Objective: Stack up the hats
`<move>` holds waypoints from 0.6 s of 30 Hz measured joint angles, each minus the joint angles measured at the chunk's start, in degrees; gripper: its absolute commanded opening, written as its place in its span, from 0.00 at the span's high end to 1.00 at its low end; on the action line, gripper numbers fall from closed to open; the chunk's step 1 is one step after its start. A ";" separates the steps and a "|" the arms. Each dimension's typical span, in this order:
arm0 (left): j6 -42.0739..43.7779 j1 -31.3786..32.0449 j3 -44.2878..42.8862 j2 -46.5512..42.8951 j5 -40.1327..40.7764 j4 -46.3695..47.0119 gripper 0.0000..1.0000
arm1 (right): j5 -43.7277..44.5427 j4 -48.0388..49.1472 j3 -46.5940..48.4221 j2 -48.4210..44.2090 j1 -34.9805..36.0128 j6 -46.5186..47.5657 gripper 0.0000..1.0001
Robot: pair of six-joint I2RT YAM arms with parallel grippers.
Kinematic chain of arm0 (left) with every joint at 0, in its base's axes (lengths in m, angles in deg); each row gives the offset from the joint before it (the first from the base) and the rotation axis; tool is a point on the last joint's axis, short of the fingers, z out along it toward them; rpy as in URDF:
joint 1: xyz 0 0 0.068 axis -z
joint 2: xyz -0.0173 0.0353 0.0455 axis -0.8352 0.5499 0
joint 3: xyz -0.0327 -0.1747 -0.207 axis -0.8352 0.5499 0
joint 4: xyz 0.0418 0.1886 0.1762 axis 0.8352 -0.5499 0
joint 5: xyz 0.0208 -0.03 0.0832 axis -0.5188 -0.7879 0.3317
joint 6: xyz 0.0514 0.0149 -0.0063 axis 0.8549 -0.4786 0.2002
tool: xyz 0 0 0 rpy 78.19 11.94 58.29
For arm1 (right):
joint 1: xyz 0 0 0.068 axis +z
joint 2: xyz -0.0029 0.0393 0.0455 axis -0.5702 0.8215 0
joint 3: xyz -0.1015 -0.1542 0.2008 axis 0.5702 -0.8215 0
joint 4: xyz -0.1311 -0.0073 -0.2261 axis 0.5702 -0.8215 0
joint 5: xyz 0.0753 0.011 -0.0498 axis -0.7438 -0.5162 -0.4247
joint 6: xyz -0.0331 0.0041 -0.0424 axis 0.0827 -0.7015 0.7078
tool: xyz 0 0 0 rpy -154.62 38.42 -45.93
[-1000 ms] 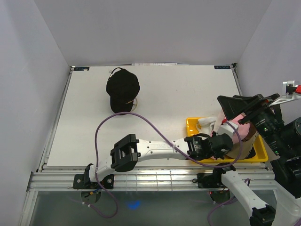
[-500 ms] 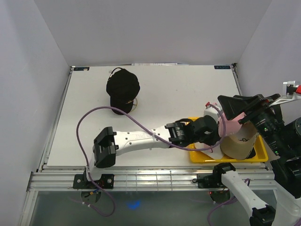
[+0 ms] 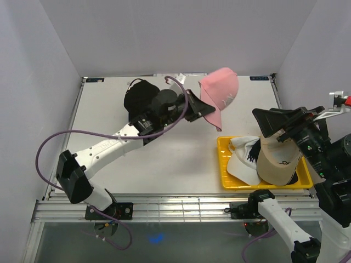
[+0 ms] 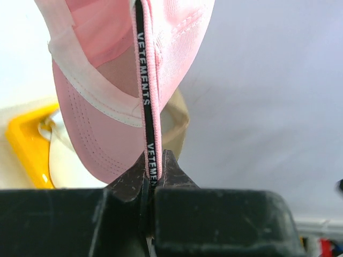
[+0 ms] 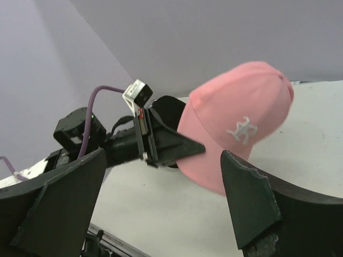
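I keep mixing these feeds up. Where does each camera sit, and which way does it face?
Top external: above and behind the bases, looking down at the table; both arms show.
Left wrist: on that arm, looking past the shut left hand at the pink cap it pinches.
Right wrist: on that arm, looking leftward between the fingers of the open right hand.
Shared: all three show the pink cap.

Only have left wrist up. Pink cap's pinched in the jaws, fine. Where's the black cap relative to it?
Observer: The black cap sits at the far left of the table. The pink cap hangs in the air to its right, held by the left gripper.
Operator: Right gripper?
Observer: The right gripper is open and empty, over by the yellow tray.
Operator: What's in the tray?
Observer: The white cap and the tan cap, tan overlapping white.
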 measured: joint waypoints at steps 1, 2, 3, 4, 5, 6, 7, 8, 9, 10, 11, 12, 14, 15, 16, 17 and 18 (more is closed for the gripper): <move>-1.68 -2.86 0.55 -0.76 -1.49 1.42 1.00 | -0.59 0.39 -0.09 0.44 0.00 -0.35 0.08; -3.50 -5.77 0.79 -1.27 -2.64 2.84 1.00 | -1.33 0.94 -0.35 1.07 0.00 -0.85 0.07; -5.40 -8.70 1.03 -1.75 -3.80 4.55 1.00 | -2.32 1.44 -0.55 2.05 0.00 -1.55 0.07; -7.45 -11.37 1.40 -2.25 -4.66 6.36 1.00 | -3.56 1.95 -0.81 3.28 0.00 -2.36 0.07; -9.75 -13.88 1.92 -2.93 -5.25 8.31 1.00 | -4.66 2.54 -1.14 4.39 0.00 -3.02 0.06; -11.52 -15.74 2.62 -3.56 -5.79 10.08 1.00 | -6.08 3.74 -1.92 5.92 0.00 -3.96 0.05; -13.73 -17.84 3.65 -4.52 -6.25 11.98 1.00 | -7.76 5.05 -2.89 7.63 0.00 -5.05 0.05; -16.33 -20.04 4.74 -5.62 -6.69 13.90 1.00 | -9.62 6.49 -4.00 9.46 0.00 -6.45 0.04; -18.71 -21.81 5.64 -6.47 -7.19 15.65 1.00 | -11.37 8.15 -5.16 11.37 0.00 -7.89 0.04; -20.98 -23.54 6.47 -7.28 -7.58 17.49 1.00 | -13.09 9.77 -6.23 13.22 0.00 -9.33 0.04; -23.58 -25.35 7.26 -7.93 -8.11 19.56 1.00 | -14.75 11.17 -7.06 15.12 0.00 -10.88 0.04; -25.64 -26.64 7.74 -8.33 -8.66 21.03 1.00 | -16.31 13.09 -7.87 17.44 0.00 -12.57 0.03; -30.23 -29.90 9.05 -8.72 -9.90 25.51 1.00 | -18.69 16.39 -9.03 21.46 0.24 -15.65 0.03; -32.50 -31.30 9.46 -8.68 -10.80 27.26 1.00 | -19.39 17.57 -9.29 22.88 0.48 -16.83 0.03; -34.47 -32.70 9.94 -8.48 -11.69 29.09 1.00 | -20.11 18.86 -9.33 24.61 0.90 -18.12 0.03; -36.35 -33.94 10.40 -8.28 -12.41 30.75 1.00 | -20.61 20.22 -9.31 26.16 1.46 -19.12 0.03; -38.14 -35.19 10.93 -8.02 -13.62 32.63 1.00 | -21.05 21.57 -9.29 27.41 2.05 -20.00 0.03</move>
